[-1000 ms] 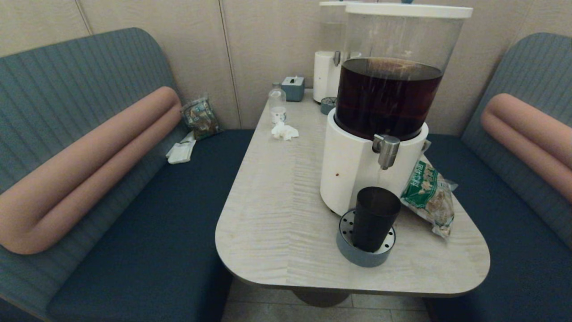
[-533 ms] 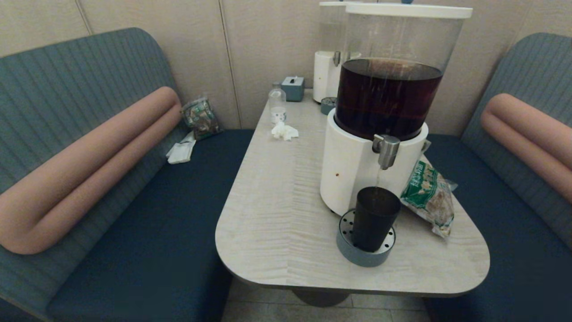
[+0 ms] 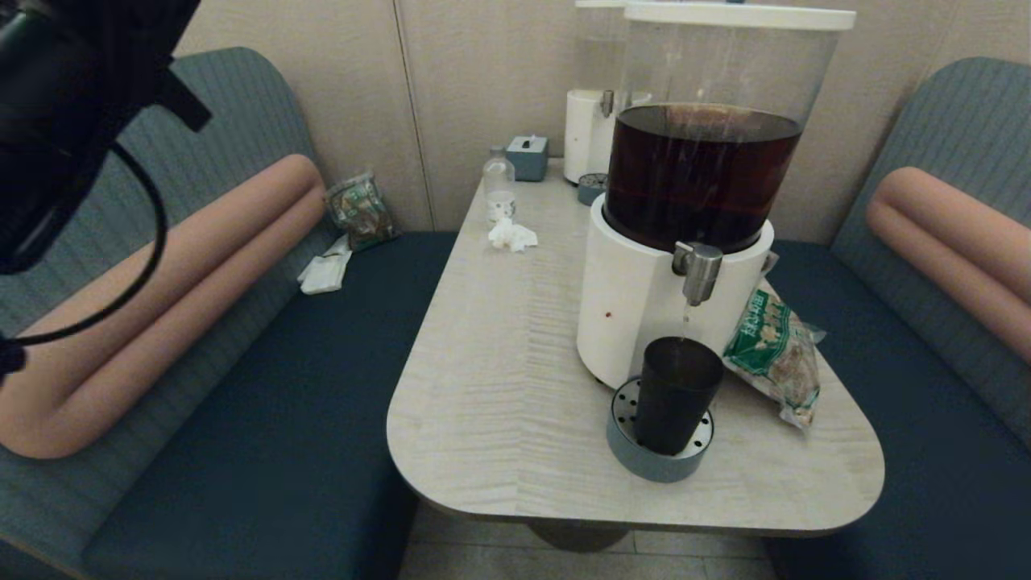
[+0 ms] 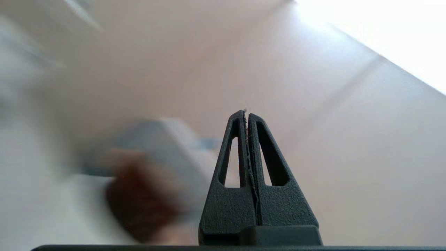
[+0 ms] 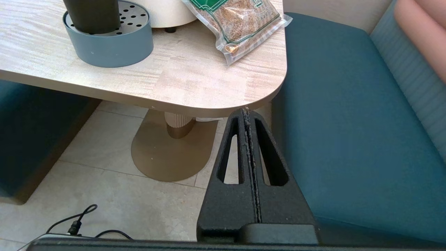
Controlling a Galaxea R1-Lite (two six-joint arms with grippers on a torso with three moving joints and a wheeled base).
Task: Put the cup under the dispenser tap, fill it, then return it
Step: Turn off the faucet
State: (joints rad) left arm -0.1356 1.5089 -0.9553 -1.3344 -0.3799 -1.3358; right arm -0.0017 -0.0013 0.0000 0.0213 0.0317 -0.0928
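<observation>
The dark cup (image 3: 676, 395) stands upright on the round grey drip tray (image 3: 644, 461), right under the steel dispenser tap (image 3: 697, 272). A thin stream of liquid falls from the tap into the cup. The cup's lower part (image 5: 91, 15) and the tray (image 5: 108, 48) also show in the right wrist view. My left arm (image 3: 64, 97) is raised at the far upper left, well away from the cup. Its gripper (image 4: 246, 113) is shut and holds nothing. My right gripper (image 5: 247, 111) is shut and empty, low beside the table's near right corner.
The big dispenser (image 3: 636, 314) with dark liquid stands on the table (image 3: 499, 387). A green snack bag (image 3: 773, 354) lies right of the cup. Farther back are a clear bottle (image 3: 499, 189), crumpled tissue (image 3: 512, 236), a tissue box (image 3: 527, 157) and a smaller dispenser (image 3: 592, 137). Benches flank the table.
My left arm has swung up into the head view's upper left. A thin stream began running from the tap into the cup. The cup has not moved.
</observation>
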